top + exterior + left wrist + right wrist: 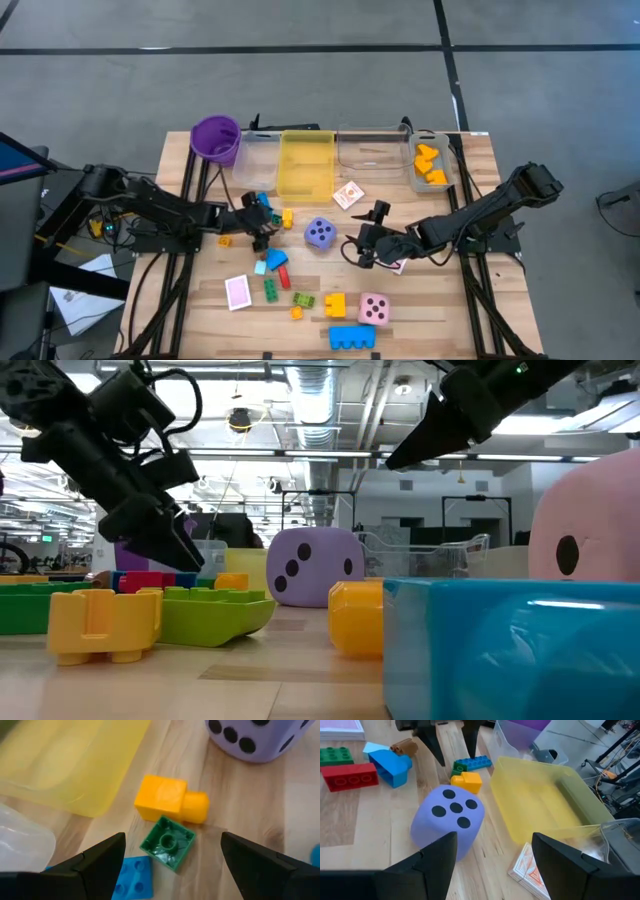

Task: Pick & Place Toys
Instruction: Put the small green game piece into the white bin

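1. A large blue brick (510, 650) and the pink die (590, 520) sit nearest on the tabletop (420, 310).
2. Behind them lie yellow (334, 305), green (271, 290) and red (283, 275) bricks and a pink-backed card (238, 292).
3. The left gripper (172, 852) hangs over a small green brick (167, 843), fingers apart, nothing held.
4. The right gripper (492, 852) faces the purple die (448, 820), fingers apart, empty.
5. The yellow bin (305, 165) stands beyond.
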You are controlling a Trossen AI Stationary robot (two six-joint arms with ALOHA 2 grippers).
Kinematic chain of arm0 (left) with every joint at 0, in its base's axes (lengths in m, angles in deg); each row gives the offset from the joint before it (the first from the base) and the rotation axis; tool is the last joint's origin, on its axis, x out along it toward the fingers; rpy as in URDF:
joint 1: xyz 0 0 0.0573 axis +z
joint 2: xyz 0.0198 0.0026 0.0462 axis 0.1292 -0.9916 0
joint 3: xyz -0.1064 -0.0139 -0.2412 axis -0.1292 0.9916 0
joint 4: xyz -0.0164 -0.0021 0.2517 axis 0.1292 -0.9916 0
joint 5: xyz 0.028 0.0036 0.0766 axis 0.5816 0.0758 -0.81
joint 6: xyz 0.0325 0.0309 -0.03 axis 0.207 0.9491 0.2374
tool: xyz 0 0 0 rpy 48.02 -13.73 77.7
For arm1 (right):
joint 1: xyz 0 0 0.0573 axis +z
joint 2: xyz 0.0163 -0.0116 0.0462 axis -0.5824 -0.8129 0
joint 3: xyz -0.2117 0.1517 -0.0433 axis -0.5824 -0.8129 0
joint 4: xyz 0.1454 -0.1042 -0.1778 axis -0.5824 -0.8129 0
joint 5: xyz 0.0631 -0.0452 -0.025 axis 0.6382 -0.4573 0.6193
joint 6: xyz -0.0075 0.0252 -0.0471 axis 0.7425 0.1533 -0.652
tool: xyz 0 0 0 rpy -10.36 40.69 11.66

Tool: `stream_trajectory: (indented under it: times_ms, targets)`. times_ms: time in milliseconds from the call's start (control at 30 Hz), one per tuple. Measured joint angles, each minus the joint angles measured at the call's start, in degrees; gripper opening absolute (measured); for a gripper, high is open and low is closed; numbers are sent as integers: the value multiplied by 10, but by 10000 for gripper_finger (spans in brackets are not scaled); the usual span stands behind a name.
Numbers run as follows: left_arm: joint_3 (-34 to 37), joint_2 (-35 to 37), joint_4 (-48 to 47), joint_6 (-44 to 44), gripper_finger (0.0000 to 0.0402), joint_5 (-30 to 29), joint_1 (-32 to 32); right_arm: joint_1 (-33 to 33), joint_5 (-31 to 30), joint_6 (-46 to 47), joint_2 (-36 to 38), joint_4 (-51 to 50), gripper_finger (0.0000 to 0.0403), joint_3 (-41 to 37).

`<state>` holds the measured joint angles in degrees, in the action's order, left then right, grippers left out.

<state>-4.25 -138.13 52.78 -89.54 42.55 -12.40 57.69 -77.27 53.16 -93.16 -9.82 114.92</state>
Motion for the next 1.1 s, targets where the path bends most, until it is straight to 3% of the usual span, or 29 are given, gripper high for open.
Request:
stream_trajectory:
  times_ms: [700, 1100]
  targets:
    - [-1, -96, 72, 32, 316, 64, 41, 0, 1, 1, 0, 26, 250, 0]
    - [0, -88, 77, 28, 227, 66, 41, 0, 1, 0, 0, 26, 250, 0]
